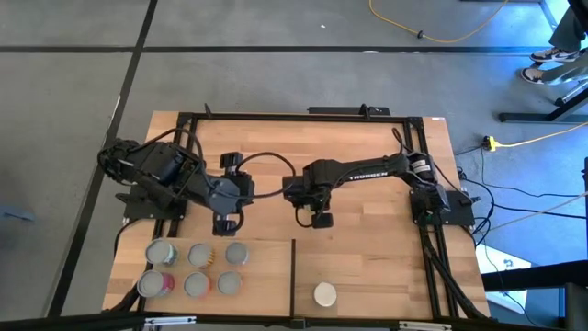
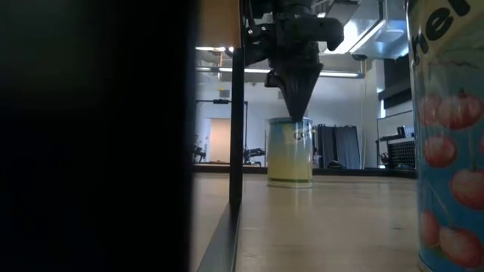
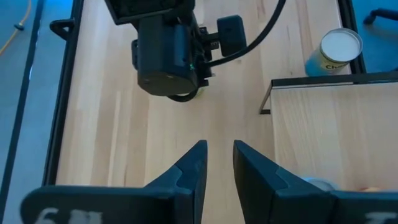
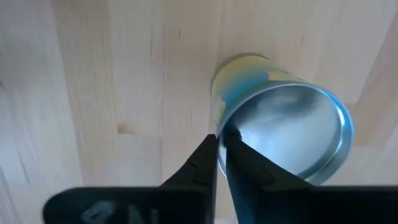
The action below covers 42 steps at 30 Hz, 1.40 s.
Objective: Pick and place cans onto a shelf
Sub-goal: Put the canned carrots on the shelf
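Note:
A can [image 4: 280, 134] with a silver top and a yellow and blue label stands upright on the tabletop; it also shows in the low view [image 2: 290, 151]. My right gripper [image 4: 220, 142] points down over its rim, fingers shut; it also shows in the high view [image 1: 318, 219], where it hides the can. My left gripper [image 3: 219, 155] hovers empty beside the shelf's far edge, its fingers a narrow gap apart. The shelf [image 1: 266, 276] at the near left holds several upright cans [image 1: 200, 256]. A white-topped can [image 1: 324, 294] stands on the table right of the shelf. My right gripper's shut fingertips [image 2: 295, 115] stand at the can's top rim [image 4: 225, 127], coming from above and pointing down. I cannot tell whether they touch it. The can stands upright on the table.
The shelf's black frame post [image 2: 236, 113] stands left of the can in the low view. The white-topped can, with a cherry label, shows close to that camera [image 2: 446, 136]. Bare tabletop [image 1: 367, 248] lies to the right of the shelf. A black frame bar runs along the table's far side.

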Motion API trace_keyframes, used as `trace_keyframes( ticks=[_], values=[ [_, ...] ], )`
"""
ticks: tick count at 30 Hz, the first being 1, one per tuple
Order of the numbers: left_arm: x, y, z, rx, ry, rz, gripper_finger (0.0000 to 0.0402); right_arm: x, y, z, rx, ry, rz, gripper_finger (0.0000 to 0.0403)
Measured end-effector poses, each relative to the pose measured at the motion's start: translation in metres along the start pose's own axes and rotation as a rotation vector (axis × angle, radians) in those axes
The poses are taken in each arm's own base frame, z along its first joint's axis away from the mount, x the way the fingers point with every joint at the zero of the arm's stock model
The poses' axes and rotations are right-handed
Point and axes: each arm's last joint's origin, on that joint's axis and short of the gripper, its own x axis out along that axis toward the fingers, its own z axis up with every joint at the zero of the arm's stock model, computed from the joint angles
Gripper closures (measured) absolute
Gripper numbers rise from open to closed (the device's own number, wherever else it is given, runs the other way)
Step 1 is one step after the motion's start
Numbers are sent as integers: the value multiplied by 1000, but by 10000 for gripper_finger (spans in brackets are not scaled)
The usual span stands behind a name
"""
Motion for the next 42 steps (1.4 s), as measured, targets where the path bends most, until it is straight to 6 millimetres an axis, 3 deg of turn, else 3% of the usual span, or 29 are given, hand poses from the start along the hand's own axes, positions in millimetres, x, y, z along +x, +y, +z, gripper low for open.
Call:
trace_keyframes(
  ticks=[4, 11, 14, 18, 22, 29, 32, 36, 42],
  values=[
    [0, 0, 0, 1, 1, -1, 331, -9, 0, 3, 0, -30, 0, 358],
    [0, 1, -2, 9, 24, 5, 331, -48, 1, 9, -4, -131, -3, 351],
    [0, 1, -3, 22, 25, 5, 331, -70, 2, 7, -7, -156, -4, 352],
    [0, 2, -5, 173, 54, 12, 331, -108, 4, -5, -50, -179, -9, 353],
    [0, 3, -5, 248, 57, 11, 331, -143, 9, -13, -76, -340, 18, 353],
    [6, 17, 0, 270, 60, 32, 331, -194, 27, -61, -128, -461, 73, 353],
    [20, 27, 11, 291, 40, 39, 331, -218, 38, -88, -166, -536, 88, 353],
    [52, 42, 28, 331, 38, -6, 331, -245, 50, -125, -182, -626, 111, 353],
    [120, 52, 52, 391, 11, -201, 331, -277, 54, -180, -173, -762, 105, 353]
  ],
)
